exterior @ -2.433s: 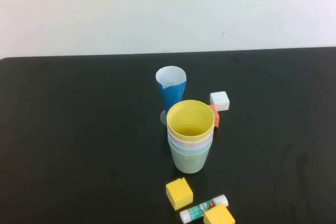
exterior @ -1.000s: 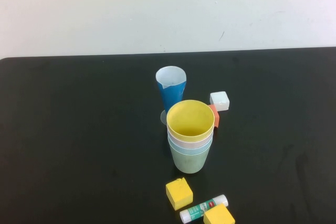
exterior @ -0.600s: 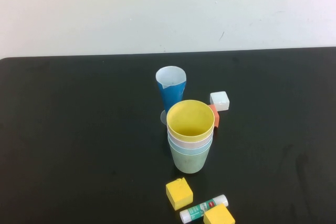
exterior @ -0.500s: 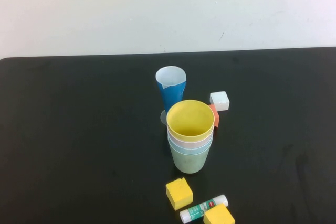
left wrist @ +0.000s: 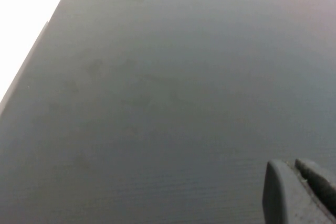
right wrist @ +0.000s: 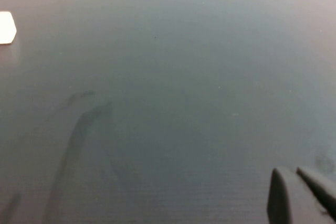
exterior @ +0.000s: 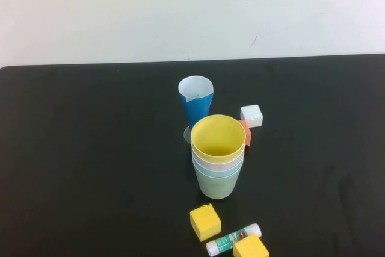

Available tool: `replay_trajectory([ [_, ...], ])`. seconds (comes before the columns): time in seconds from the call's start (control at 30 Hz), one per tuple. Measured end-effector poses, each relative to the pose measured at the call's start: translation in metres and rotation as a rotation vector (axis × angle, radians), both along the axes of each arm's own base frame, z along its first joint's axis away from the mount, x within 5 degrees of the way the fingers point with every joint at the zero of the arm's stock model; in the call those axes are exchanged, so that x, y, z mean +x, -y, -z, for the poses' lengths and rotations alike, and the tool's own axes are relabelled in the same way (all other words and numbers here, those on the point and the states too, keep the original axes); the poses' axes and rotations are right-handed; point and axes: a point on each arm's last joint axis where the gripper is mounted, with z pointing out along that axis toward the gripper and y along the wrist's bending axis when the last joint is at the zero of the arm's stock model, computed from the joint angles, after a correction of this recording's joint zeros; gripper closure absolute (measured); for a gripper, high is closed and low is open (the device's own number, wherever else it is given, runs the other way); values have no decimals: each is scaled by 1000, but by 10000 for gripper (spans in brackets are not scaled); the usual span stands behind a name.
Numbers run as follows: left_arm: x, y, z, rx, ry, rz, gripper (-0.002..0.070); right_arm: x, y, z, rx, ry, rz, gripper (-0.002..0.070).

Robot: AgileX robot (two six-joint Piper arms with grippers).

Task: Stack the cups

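- Centrally, the cups [exterior: 218, 157] stand nested on the black table [exterior: 90, 148], yellow uppermost.
- Left gripper [left wrist: 302, 192]: over bare table, fingers pressed together, grasping nothing.
- Right gripper [right wrist: 299, 195]: likewise clenched, empty.

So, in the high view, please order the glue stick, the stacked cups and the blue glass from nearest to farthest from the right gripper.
Both grippers are parked outside the high view, on the robot's side: right gripper, left gripper, each above the table. So, probably:
1. glue stick, near edge.
2. stacked cups, centre.
3. blue glass, behind the cups.
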Motion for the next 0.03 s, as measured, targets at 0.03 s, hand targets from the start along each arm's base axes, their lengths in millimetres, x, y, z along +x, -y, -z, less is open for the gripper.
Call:
replay_trajectory([
  [0.03, 0, 0, 0, 0, 0, 0, 676, 0, 0, 0, 0, 0, 0, 679],
])
